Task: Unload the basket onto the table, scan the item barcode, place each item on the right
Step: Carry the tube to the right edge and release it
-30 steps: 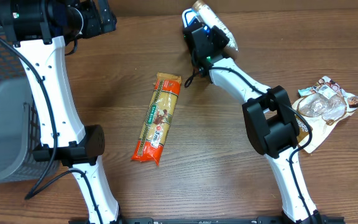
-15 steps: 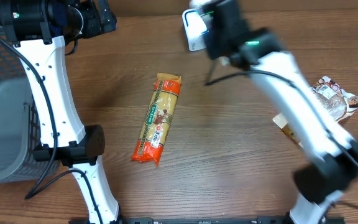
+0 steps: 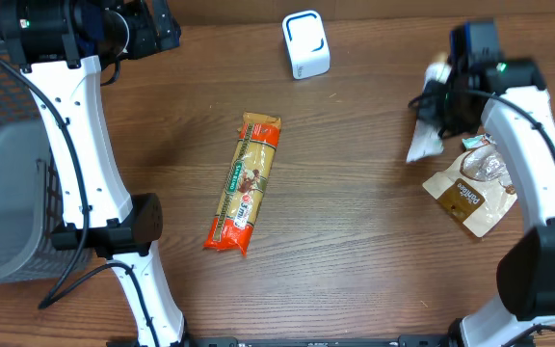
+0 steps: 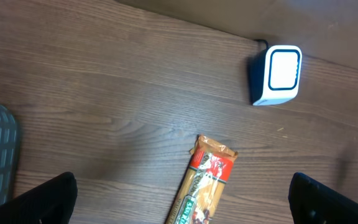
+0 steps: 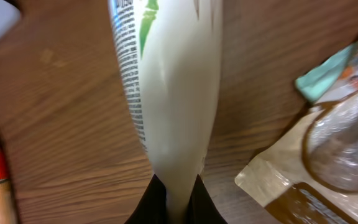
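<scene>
**Holding white packet well right of scanner**

Clamped around the middle of white packet [image 3: 424,143] with right gripper [image 5: 176,202], jaws pinched tight on the film. Hangs well to the right of scanner [image 3: 305,43] and a bit nearer the front edge than it. Extends to both sides of the jaws, long axis roughly front-to-back on the table and not aimed at the scanner. Shows a strip of fine print down one long edge in the right wrist view, too blurred to call a barcode.

Left gripper [image 4: 182,202] wide open with nothing between the fingers, parked well left of the scanner. Neither arm clearly nearer, but only the right one loaded, so most likely a right-arm move: carry on right, away from the scanner, then set the packet down by the brown pouch.

Also present: pasta packet [image 3: 246,183] lying flat front-left of the scanner, brown pouch [image 3: 470,188] further right of it than the held packet
</scene>
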Motion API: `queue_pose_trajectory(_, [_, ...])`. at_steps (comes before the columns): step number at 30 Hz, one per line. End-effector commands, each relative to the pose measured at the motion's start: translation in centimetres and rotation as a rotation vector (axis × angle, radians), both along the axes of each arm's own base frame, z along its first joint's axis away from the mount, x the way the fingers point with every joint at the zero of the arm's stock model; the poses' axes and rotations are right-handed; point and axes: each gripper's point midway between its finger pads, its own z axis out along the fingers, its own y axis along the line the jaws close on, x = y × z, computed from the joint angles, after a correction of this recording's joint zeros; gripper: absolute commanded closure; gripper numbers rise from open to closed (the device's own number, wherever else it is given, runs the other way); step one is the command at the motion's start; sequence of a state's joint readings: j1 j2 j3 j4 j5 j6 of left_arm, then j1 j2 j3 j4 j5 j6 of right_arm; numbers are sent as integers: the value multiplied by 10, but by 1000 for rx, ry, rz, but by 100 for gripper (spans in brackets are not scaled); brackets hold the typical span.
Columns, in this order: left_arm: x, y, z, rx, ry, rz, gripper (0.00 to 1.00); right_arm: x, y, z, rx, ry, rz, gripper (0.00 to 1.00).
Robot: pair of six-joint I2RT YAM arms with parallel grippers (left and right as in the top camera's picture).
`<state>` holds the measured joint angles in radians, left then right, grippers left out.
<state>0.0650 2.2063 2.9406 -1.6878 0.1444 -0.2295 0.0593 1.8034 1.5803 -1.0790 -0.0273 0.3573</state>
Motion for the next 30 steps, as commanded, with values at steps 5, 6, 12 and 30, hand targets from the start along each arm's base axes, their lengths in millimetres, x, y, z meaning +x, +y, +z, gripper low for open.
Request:
queue_pose_trajectory(5, [-4, -5, 9, 7, -21, -10, 1, -23, -24, -68, 83, 55, -72, 96])
queue_pose_trajectory(6, [-4, -5, 9, 7, -21, -10, 0, -26, -29, -75, 80, 59, -74, 96])
queue_pose_trajectory(12, [-4, -5, 9, 7, -21, -11, 0, -36, -59, -93, 40, 72, -104, 81])
queue_pose_trajectory(30, [-4, -5, 9, 7, -21, -11, 0, 2, -41, 36, 212, -133, -32, 29])
